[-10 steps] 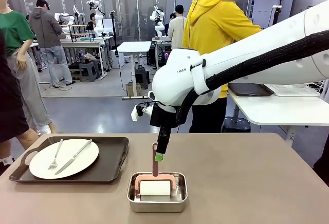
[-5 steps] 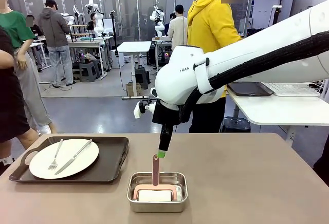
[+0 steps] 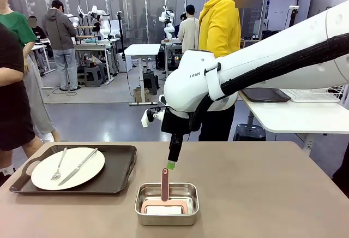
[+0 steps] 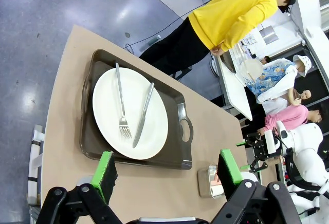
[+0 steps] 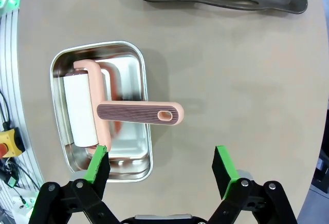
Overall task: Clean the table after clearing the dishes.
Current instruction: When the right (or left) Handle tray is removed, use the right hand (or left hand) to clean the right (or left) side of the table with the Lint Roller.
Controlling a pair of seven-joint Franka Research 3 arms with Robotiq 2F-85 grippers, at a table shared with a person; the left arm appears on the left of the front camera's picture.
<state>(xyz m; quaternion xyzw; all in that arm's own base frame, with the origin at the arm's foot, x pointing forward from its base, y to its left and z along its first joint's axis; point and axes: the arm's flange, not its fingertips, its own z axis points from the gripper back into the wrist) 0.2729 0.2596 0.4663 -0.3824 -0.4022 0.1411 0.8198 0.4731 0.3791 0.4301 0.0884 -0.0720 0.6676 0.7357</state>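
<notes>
Right fingers (image 5: 97,165) stand apart above the roller (image 5: 139,113) handle in the pan (image 5: 128,80). Left fingers (image 4: 105,167) stand apart short of the tray (image 3: 122,167), which holds the plate (image 3: 90,173) at the left of the surface (image 3: 262,194). Hazard: an off-centre closure may knock the handle aside or drag the pan.

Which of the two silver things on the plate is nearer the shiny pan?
The knife, the one without prongs. It lies on the side of the plate toward the steel pan; the fork lies on the side away from it.
</notes>
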